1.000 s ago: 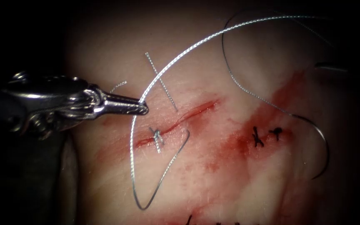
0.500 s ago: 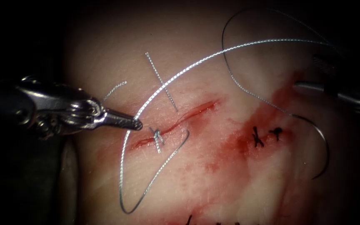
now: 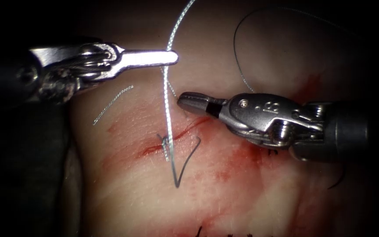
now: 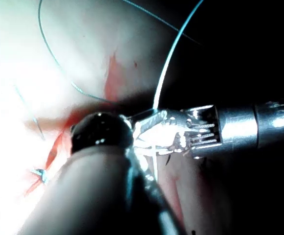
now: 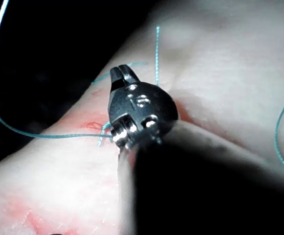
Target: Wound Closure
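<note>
My left tool [image 3: 175, 57] is above the cut [image 3: 194, 124], jaws shut on the silver thread [image 3: 166, 101]. The thread runs down from the picture's top, past these jaws, and the knot [image 3: 166, 145] on the cut, to a sharp bend below, then back up to the skin right of the knot. A small V of thread [image 3: 180, 180] lies below the knot. My right tool [image 3: 181, 100] reaches in over the cut's right end with shut jaws, its tip [image 5: 118, 73] at the short thread tail [image 3: 171, 90]; a grip on it cannot be made out. The needle [image 3: 336, 181] lies free on the tissue at the right, mostly hidden by the right tool.
A thin dark thread [image 3: 235, 48] curls over the tissue [image 3: 123, 193] at the upper right. A short loose thread end [image 3: 112, 102] lies left of the cut. Black stitches [image 3: 200, 230] show at the bottom edge, amid red fluid [image 3: 233, 162].
The left tool rose and moved right with the thread, shrinking the big loop on the tissue to a small V. The right tool came in from the right and its jaws closed.
</note>
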Available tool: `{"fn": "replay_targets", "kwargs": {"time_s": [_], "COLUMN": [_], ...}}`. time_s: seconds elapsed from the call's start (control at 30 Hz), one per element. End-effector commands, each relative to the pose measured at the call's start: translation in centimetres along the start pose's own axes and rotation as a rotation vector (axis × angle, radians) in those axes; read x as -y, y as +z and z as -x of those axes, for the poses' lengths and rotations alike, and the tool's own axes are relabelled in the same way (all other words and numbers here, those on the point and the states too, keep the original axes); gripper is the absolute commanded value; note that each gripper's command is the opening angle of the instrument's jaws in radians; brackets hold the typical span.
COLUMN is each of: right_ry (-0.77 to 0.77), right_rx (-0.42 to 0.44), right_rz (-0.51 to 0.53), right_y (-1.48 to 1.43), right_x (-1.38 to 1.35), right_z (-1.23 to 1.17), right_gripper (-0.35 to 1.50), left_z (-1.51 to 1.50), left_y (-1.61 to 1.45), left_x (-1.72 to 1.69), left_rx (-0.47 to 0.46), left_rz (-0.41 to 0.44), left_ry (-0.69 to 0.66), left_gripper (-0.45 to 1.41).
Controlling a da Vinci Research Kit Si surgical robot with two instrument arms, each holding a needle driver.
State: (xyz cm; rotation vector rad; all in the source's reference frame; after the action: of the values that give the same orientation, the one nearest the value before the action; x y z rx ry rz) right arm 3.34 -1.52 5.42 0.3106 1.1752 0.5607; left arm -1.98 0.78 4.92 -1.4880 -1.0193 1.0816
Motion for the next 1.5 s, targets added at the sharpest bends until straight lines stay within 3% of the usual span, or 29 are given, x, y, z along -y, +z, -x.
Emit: {"fn": "replay_targets", "kwargs": {"time_s": [0.03,0.1,0.2,0.3,0.37,0.4,0.43,0.47,0.53,0.57,0.6,0.73,0.9,0.97,1.1,1.13,1.17,1.23,1.43,1.5], "right_ry": [-0.023,-0.028,0.007,0.102,0.197,0.245,0.339,0.388,0.398,0.333,0.285,0.241,0.252,0.267,0.257,0.239,0.214,0.19,0.137,0.128], "right_rx": [0.002,-0.041,-0.116,-0.257,-0.405,-0.473,-0.611,-0.69,-0.707,-0.727,-0.719,-0.653,-0.676,-0.69,-0.596,-0.52,-0.418,-0.336,-0.288,-0.226], "right_rz": [-0.035,-0.142,-0.271,-0.421,-0.495,-0.488,-0.4,-0.312,-0.272,-0.208,-0.081,0.199,0.33,0.38,0.47,0.44,0.344,0.265,0.152,0.133], "right_y": [0.19,0.27,0.32,0.36,0.37,0.37,0.38,0.38,0.35,0.33,0.29,0.15,0.07,0.05,0.01,0.0,0.0,0.0,0.08,0.13], "right_x": [0.06,0.19,0.27,0.35,0.42,0.44,0.49,0.5,0.48,0.46,0.41,0.29,0.18,0.1,-0.04,-0.08,-0.12,-0.13,-0.07,-0.02], "right_z": [0.14,0.33,0.31,0.23,0.15,0.1,-0.01,-0.13,-0.22,-0.27,-0.32,-0.35,-0.39,-0.42,-0.36,-0.31,-0.25,-0.18,0.07,0.18], "right_gripper": [-0.35,-0.35,-0.35,-0.35,-0.35,-0.35,-0.35,-0.35,-0.35,-0.35,-0.35,-0.35,-0.35,-0.35,-0.35,-0.35,-0.35,-0.35,-0.35,-0.35], "left_z": [0.0,-0.08,-0.08,-0.07,-0.04,-0.02,0.07,0.19,0.31,0.39,0.48,0.6,0.73,0.87,0.97,0.94,0.87,0.76,0.47,0.42], "left_y": [0.06,0.1,0.08,0.06,0.01,-0.02,-0.12,-0.22,-0.28,-0.32,-0.36,-0.44,-0.52,-0.56,-0.59,-0.57,-0.52,-0.47,-0.36,-0.32], "left_x": [0.09,0.3,0.48,0.65,0.79,0.84,0.98,1.09,1.15,1.18,1.18,1.02,0.91,0.88,0.77,0.72,0.65,0.55,0.28,0.22], "left_rx": [0.004,-0.031,-0.077,-0.11,-0.142,-0.153,-0.161,-0.104,-0.047,-0.021,-0.013,0.033,0.145,0.244,0.337,0.358,0.342,0.304,0.173,0.132], "left_rz": [0.0,-0.024,-0.033,-0.053,-0.097,-0.115,-0.191,-0.303,-0.412,-0.476,-0.555,-0.597,-0.728,-0.745,-0.738,-0.715,-0.675,-0.633,-0.583,-0.548], "left_ry": [-0.001,0.079,0.117,0.177,0.255,0.301,0.375,0.406,0.423,0.424,0.4,0.36,0.322,0.298,0.256,0.24,0.246,0.26,0.348,0.356], "left_gripper": [-0.45,-0.45,-0.45,-0.45,-0.45,-0.45,-0.45,-0.45,-0.45,-0.45,-0.45,-0.45,-0.45,-0.45,-0.45,-0.45,-0.45,-0.45,-0.45,-0.45]}}
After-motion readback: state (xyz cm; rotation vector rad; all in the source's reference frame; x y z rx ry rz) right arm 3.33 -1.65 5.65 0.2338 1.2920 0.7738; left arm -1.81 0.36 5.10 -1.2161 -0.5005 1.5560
